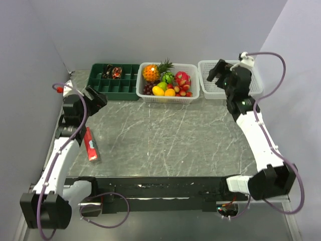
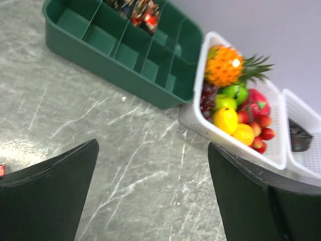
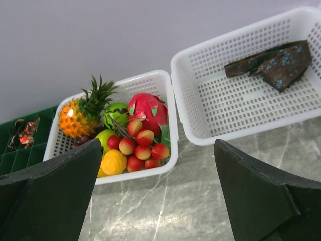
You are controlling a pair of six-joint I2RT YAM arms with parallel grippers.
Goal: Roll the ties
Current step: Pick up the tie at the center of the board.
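**Both jaws spread, one tie lying in the right-hand basket**

Your left jaws stand wide apart and hold nothing. In the left wrist view only bare bench shows between them. The left arm reaches up the left side of the bench, and its jaws are near the green compartment tray but not touching it.

Your right jaws are spread just as wide and are also empty. The right arm stretches to the far right, with its jaws hanging over the near left part of the white mesh basket.

The tie lies inside that basket, towards the middle of its far side. It is a dark brown cloth with small blue flecks, loosely folded over itself and not rolled. It rests on the basket floor, well apart from your right jaws. From the left wrist it shows only as a dark lump.

Between the tray and the tie's basket sits a second white basket of toy fruit: a pineapple, a yellow lemon and small red pieces.

One back compartment of the green tray holds a dark, red-flecked bundle. You cannot tell what it is from here.

A red packet lies flat on the bench beside the left arm.
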